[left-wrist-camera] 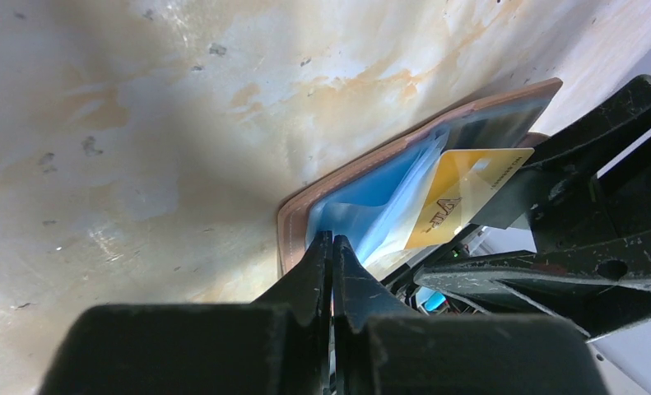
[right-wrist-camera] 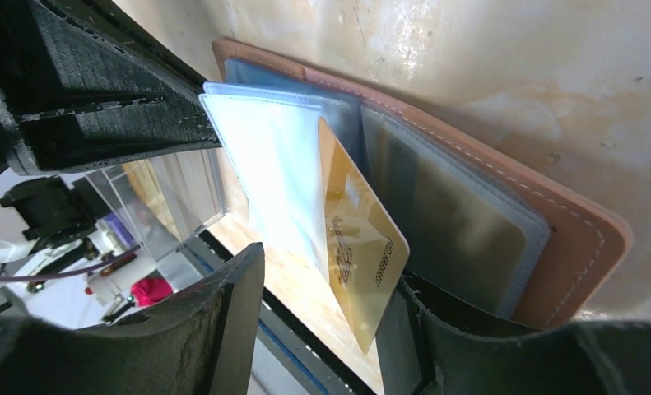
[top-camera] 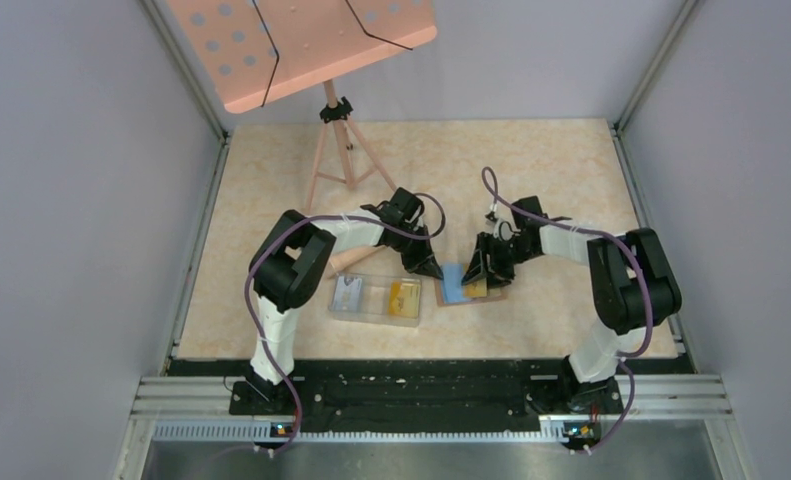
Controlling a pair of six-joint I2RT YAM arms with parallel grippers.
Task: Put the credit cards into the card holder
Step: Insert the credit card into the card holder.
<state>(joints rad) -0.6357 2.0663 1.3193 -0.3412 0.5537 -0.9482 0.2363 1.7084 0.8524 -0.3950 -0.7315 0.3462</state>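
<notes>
Yellow credit card (right-wrist-camera: 359, 247) is seen partly tucked among the clear sleeves of the brown card holder (right-wrist-camera: 577, 239), in the gap of the right gripper (right-wrist-camera: 326, 276), whose jaws are spread and not clamped on it. Left gripper (left-wrist-camera: 332, 247) is shut, tips at the holder's edge.

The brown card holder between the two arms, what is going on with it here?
Both arms are at the card holder. The left gripper, shut, has its tips at the blue sleeves. The right gripper stands open around a yellow card that sits partly inside a sleeve. More cards wait in the clear tray.
</notes>
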